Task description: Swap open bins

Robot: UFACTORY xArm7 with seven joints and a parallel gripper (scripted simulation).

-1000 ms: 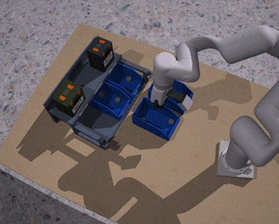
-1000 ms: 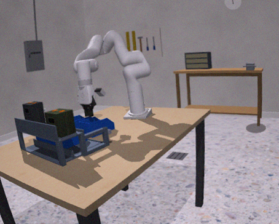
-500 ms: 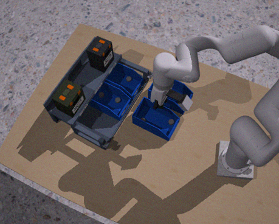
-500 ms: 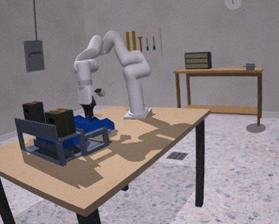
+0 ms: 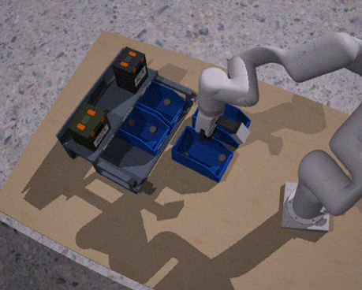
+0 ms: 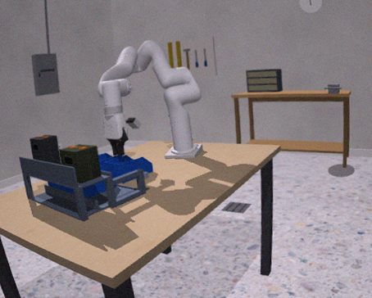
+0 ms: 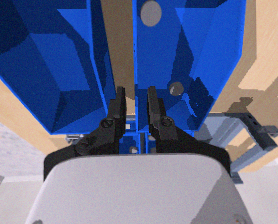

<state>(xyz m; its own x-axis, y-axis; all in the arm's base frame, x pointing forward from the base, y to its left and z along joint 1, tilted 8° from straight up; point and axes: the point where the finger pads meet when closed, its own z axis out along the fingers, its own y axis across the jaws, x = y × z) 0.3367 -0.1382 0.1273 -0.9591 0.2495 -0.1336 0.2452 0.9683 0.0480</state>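
Observation:
A blue open bin with grey round parts (image 5: 202, 153) stands on the table just right of the grey shelf (image 5: 124, 119). A second blue bin, with nothing showing in it, stands on the table right behind it, partly hidden by my arm. My gripper (image 5: 204, 136) points down over the parts bin's rear wall. In the wrist view my gripper (image 7: 136, 97) is open a little and straddles that wall: one finger hangs over the strip of table between the two bins, the other inside the parts bin (image 7: 185, 60). The other bin (image 7: 50, 65) lies to the left.
The shelf holds two more blue bins (image 5: 165, 101) (image 5: 144, 128) with parts, and its nearest place (image 5: 121, 152) is vacant. A black box (image 5: 130, 69) and a green box (image 5: 89, 125) stand on the shelf's rear board. My arm's base (image 5: 306, 217) is bolted at the table's right.

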